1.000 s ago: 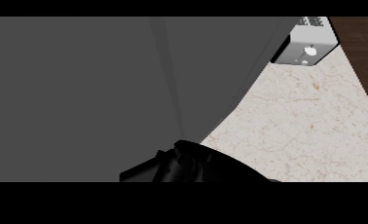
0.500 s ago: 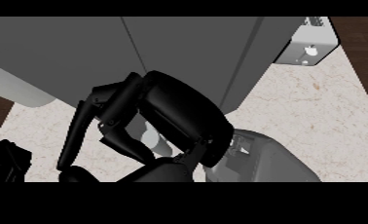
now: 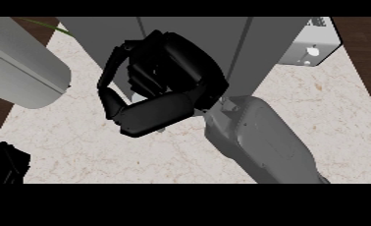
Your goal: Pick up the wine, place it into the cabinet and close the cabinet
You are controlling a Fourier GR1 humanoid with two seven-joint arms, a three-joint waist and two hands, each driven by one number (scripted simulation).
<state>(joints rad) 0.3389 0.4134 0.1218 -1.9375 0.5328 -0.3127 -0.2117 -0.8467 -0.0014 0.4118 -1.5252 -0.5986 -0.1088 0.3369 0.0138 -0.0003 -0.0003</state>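
Note:
My right hand (image 3: 170, 80) hangs in mid view in front of the grey cabinet (image 3: 196, 31), whose door fronts fill the top. Its fingers and thumb are curled round a pale object (image 3: 136, 94). Only small slivers of that object show between them. I take it for the wine, though most of it is hidden. The grey right forearm (image 3: 264, 144) comes in from the lower right. A black bit of my left hand (image 3: 10, 163) shows at the lower left edge.
A light grey appliance with a knob (image 3: 313, 48) stands at the top right beside the cabinet. A large pale grey rounded body (image 3: 29, 72) fills the upper left. The speckled stone counter (image 3: 80, 146) lies below, with dark wood at the far edges.
My right hand has risen from the bottom edge to mid view, curled on the pale object. The cabinet front now shows smaller, and the counter shows on both sides.

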